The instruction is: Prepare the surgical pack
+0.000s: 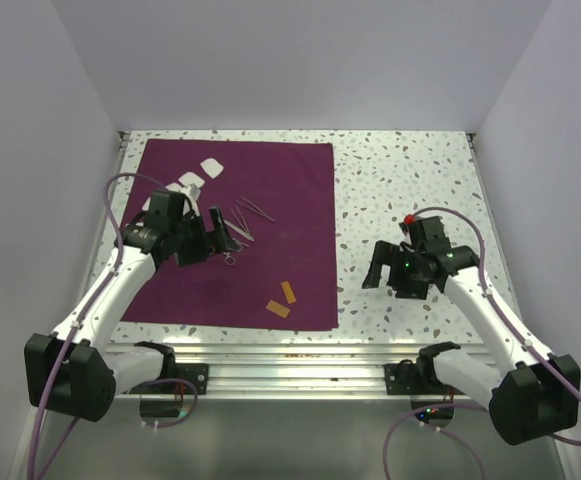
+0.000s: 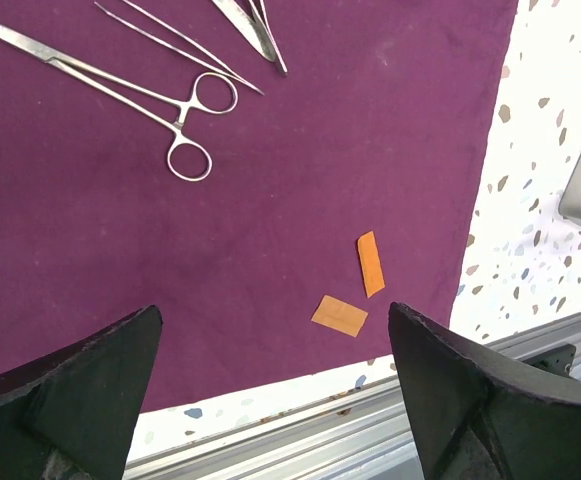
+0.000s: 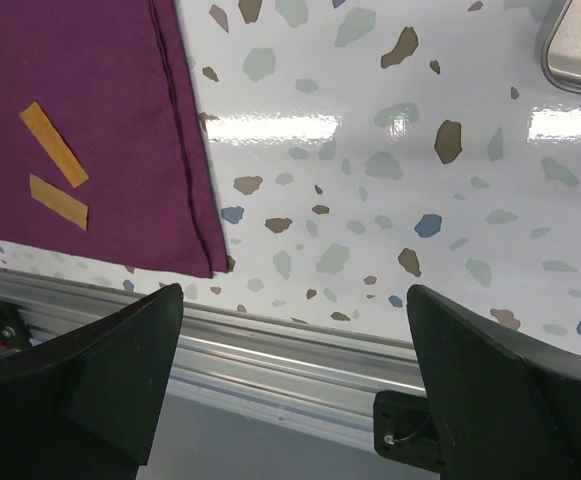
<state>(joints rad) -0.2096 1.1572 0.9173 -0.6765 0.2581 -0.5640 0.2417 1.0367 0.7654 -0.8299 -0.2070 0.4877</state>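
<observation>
- Surgical pack (image 1: 290, 220): one purple sheet, spread flat on the speckled counter (image 1: 410, 170). It fills the left and centre of the top view, with its near edge along the metal rail (image 1: 300, 352).
- Left end effector (image 2: 275, 400): fingers apart, holding nothing, over the lower part of the sheet.
- Right end effector (image 3: 295, 400): fingers apart, empty, over bare counter just right of the sheet's lower right corner.
- Orange strips (image 2: 370, 263): two, close together but not touching, on the sheet near its lower right corner.
- Ring-handled clamp (image 2: 178, 123): one, lying on the sheet at upper left of the left wrist view.
- Slim tweezers (image 2: 260, 35): at least two, top centre of the same view.
- White pads (image 1: 212, 168): several at the sheet's upper left, partly hidden by the left arm, so I cannot give a count.
- Metal tray (image 3: 580, 45): one corner visible, upper right of the right wrist view.
</observation>
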